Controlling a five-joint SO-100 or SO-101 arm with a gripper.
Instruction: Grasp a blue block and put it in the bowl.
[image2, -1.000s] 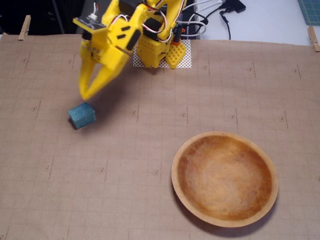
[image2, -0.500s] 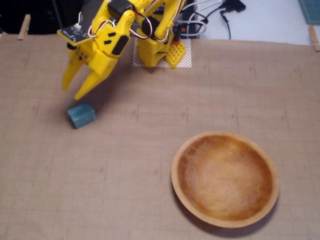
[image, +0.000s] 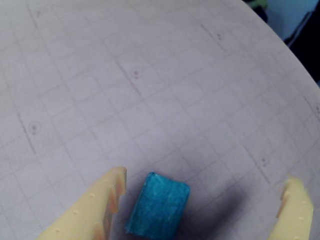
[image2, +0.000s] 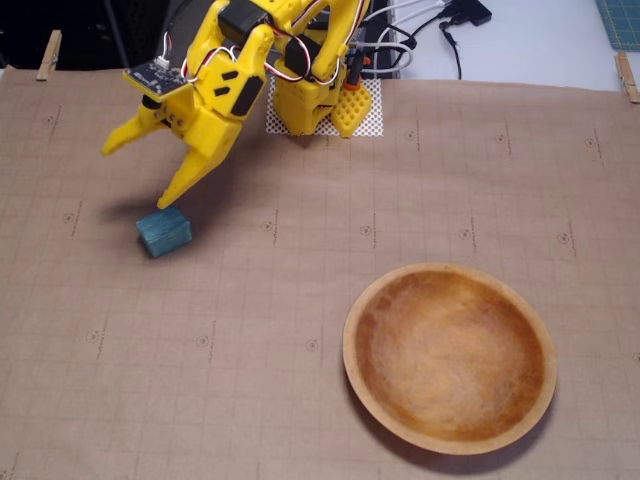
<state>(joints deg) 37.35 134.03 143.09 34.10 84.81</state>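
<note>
Teal and rough like foam, the blue block (image2: 164, 231) lies flat on the brown gridded paper (image2: 300, 300) that covers the counter, toward the far left corner in the fixed view. The yellow claw (image2: 138, 170) hangs just above it with its two fingers spread wide and nothing between them pinched. In the wrist view the block (image: 159, 205) sits close beside the left finger (image: 95, 210), with no clear contact, while the right finger (image: 295, 212) stands well apart from it. The wooden bowl (image2: 355, 375), orange-brown inside with a paler rim, rests toward the near right corner, well apart from the block. The arm's yellow base (image2: 310, 95) stands at the far edge on a white mesh mat (image2: 372, 125).
</note>
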